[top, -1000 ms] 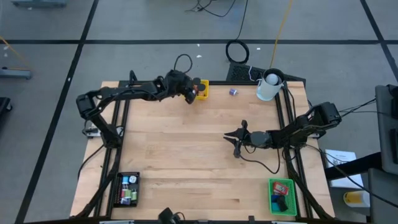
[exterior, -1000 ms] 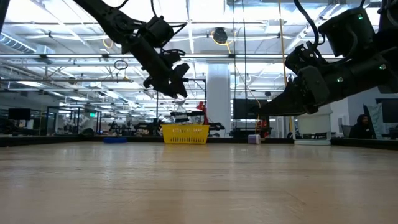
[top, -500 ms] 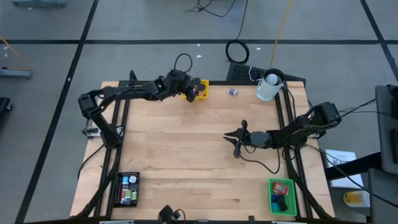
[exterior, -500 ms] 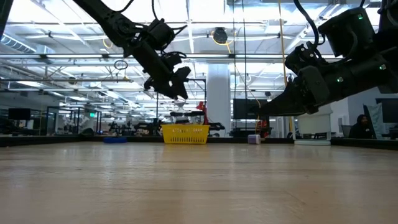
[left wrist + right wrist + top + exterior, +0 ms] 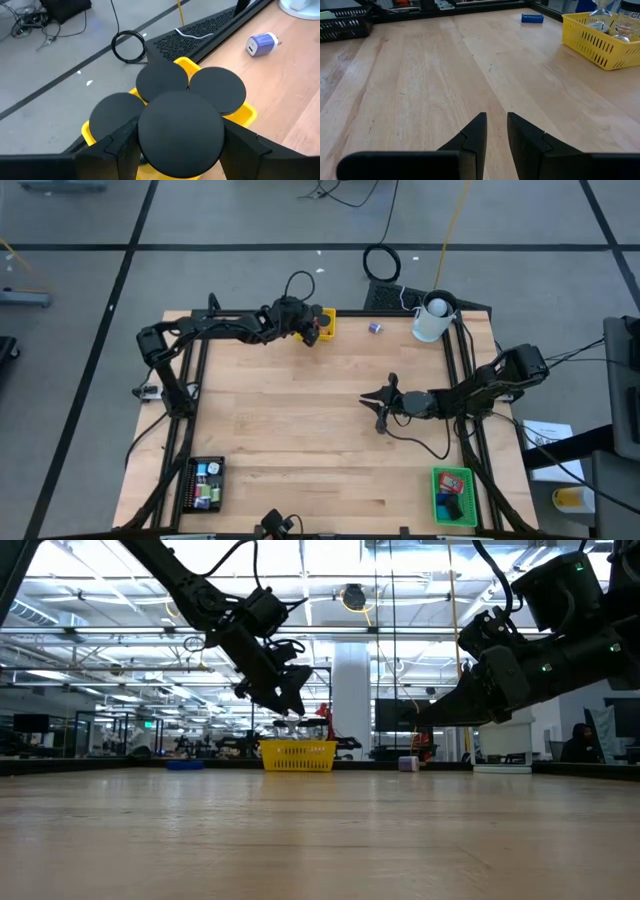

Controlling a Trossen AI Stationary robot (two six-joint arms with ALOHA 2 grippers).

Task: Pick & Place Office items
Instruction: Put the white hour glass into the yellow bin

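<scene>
My left gripper (image 5: 311, 329) hangs over the yellow mesh tray (image 5: 326, 323) at the table's far edge, shut on a black round cap (image 5: 181, 135). Three more black round caps (image 5: 162, 82) lie in the tray (image 5: 246, 113) just beneath it. A small blue-purple item (image 5: 261, 43) lies on the wood to the tray's right (image 5: 375, 328). My right gripper (image 5: 377, 404) waits low over the table's middle right, pointing left. Its fingers (image 5: 495, 131) stand a narrow gap apart with nothing between them. My left gripper pinches the black round cap between its two fingers, which sit on opposite sides of its rim (image 5: 142, 142). The fingers slant downward, coming from the table's left. The cap's flat face turns up toward the wrist camera, and it hangs clear above the tray's caps.
A white cup (image 5: 430, 318) stands at the far right. A black tray (image 5: 205, 483) with small items sits near left, a green tray (image 5: 453, 495) near right. A blue block (image 5: 532, 18) lies left of the yellow tray (image 5: 600, 42). Bare wood fills the middle.
My left gripper has sunk a little and edged toward the yellow tray, still shut on the black cap, which stays clear of the tray.
</scene>
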